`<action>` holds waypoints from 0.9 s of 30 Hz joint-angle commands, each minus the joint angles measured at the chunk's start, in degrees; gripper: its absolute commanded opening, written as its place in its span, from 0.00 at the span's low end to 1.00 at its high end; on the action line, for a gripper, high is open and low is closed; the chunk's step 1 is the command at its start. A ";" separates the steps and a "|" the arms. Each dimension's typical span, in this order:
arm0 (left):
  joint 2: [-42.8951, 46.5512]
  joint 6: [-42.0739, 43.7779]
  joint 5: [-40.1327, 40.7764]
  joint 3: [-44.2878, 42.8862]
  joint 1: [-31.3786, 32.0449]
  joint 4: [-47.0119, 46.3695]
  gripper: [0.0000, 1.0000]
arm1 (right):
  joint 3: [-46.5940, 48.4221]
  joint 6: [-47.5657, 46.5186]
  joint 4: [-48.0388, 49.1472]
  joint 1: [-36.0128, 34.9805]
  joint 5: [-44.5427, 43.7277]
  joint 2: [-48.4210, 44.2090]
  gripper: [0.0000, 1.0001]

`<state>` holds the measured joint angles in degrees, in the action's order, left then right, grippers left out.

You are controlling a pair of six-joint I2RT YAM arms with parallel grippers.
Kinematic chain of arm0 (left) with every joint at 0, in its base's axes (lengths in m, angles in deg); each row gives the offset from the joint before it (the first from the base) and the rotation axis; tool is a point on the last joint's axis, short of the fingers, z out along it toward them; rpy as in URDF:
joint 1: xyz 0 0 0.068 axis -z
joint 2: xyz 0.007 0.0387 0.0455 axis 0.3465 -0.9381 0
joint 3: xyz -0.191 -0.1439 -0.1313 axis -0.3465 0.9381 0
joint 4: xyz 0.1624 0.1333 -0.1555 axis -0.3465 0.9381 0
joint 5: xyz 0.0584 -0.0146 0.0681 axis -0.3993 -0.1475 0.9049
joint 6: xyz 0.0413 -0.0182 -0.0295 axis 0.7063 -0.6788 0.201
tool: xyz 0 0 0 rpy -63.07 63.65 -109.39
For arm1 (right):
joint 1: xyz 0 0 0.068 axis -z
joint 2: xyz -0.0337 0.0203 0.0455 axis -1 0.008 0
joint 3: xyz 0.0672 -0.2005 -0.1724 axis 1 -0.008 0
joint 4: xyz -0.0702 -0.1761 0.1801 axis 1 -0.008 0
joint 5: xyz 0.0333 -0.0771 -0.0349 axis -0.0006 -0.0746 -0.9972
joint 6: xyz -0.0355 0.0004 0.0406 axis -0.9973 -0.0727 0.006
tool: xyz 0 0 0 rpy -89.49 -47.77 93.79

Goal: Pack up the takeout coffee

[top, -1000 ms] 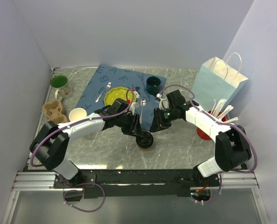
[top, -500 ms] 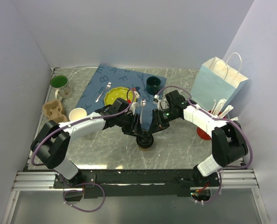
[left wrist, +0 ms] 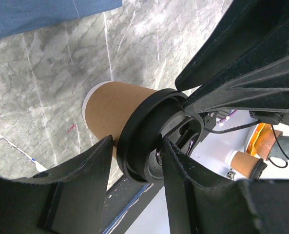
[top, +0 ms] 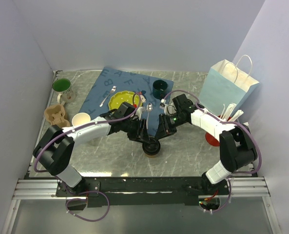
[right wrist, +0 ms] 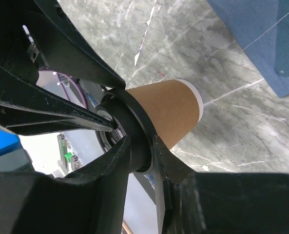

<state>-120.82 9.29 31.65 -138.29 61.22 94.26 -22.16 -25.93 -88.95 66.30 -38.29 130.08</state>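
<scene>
The takeout coffee (top: 151, 147), a brown paper cup with a black lid, stands on the marble table near the front middle. Both grippers meet at its lid. My left gripper (top: 143, 136) comes in from the left; in the left wrist view its fingers (left wrist: 86, 180) straddle the lid's edge (left wrist: 142, 141), one under the rim against the cup wall, one across the lid's top. From the right, my right gripper (top: 160, 134) is shut on the lid's rim (right wrist: 137, 131), with the cup body (right wrist: 171, 109) beyond it.
A light blue paper bag (top: 230, 88) stands at the back right, beside a red holder (top: 213, 137) with white sticks. A blue placemat (top: 129, 84) carries a yellow plate (top: 122, 100) and a dark cup (top: 160, 89). A green mug (top: 62, 87), cup carrier (top: 55, 114) and a white cup (top: 81, 119) sit left.
The right arm has shifted slightly left toward the cup and its jaws have tightened a little on the lid. The left arm and the cup have stayed in place.
</scene>
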 commanded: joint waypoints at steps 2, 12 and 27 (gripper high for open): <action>-5.24 3.57 9.87 2.41 0.71 6.67 0.49 | 0.77 -2.36 -0.80 -0.48 -3.04 1.82 0.28; -5.41 3.57 10.22 2.68 0.97 6.67 0.49 | -1.16 -2.01 -0.28 -0.40 -4.18 1.21 0.26; -5.42 2.78 10.57 3.03 1.06 6.23 0.49 | 7.64 6.41 -11.88 0.31 -14.02 -9.14 0.37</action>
<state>-121.56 9.13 31.50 -138.75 61.51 93.78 -14.84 -23.40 -96.40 66.34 -47.89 128.18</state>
